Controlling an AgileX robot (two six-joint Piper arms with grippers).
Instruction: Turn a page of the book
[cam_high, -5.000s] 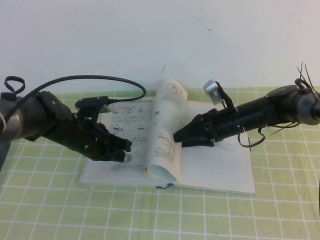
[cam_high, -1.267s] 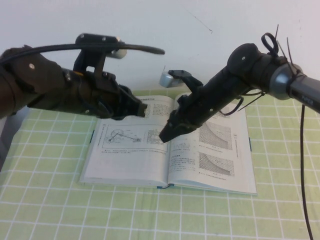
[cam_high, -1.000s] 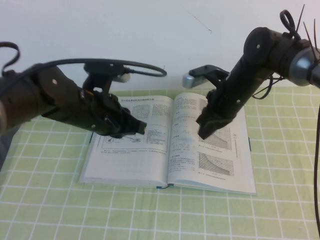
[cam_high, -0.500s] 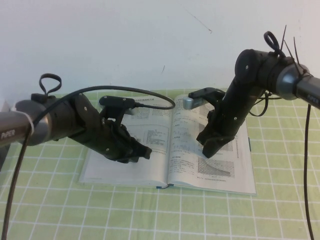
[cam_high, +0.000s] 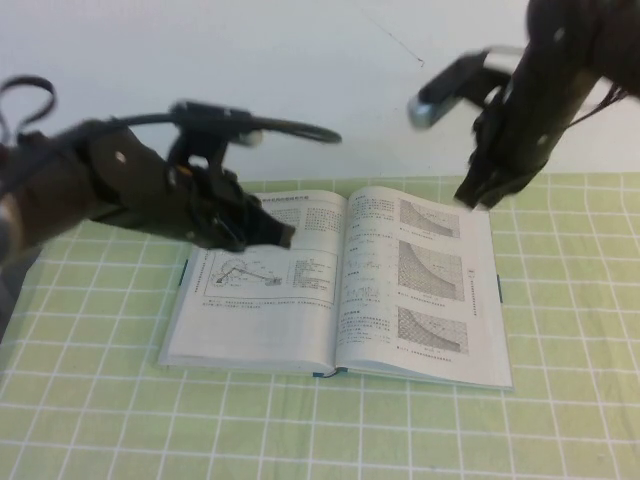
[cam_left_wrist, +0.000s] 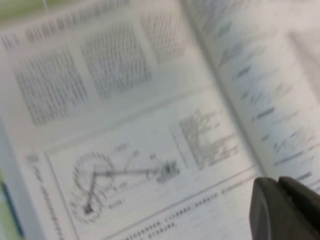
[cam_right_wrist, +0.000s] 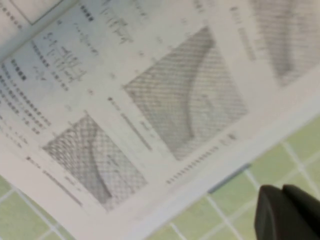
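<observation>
Both arms have risen since half a second ago: the right gripper (cam_high: 474, 196), which hung low over the right-hand page, has pulled up and back toward the far edge of the table, and the left gripper (cam_high: 283, 236) has lifted off the left-hand leaf to hover over its far inner part. The book (cam_high: 340, 290) lies open and flat on the green checked table (cam_high: 100, 420), its spine running from the far edge toward the near edge, long side across. The right gripper's fingers are pressed together and empty; in the left wrist view the left gripper's fingertips (cam_left_wrist: 285, 205) also look closed, holding nothing. Any further page (cam_high: 425, 285) to turn lies below and nearer than the right gripper, so that arm is the closer one, and the leaf would swing leftward about the spine. No leaf is raised now.
</observation>
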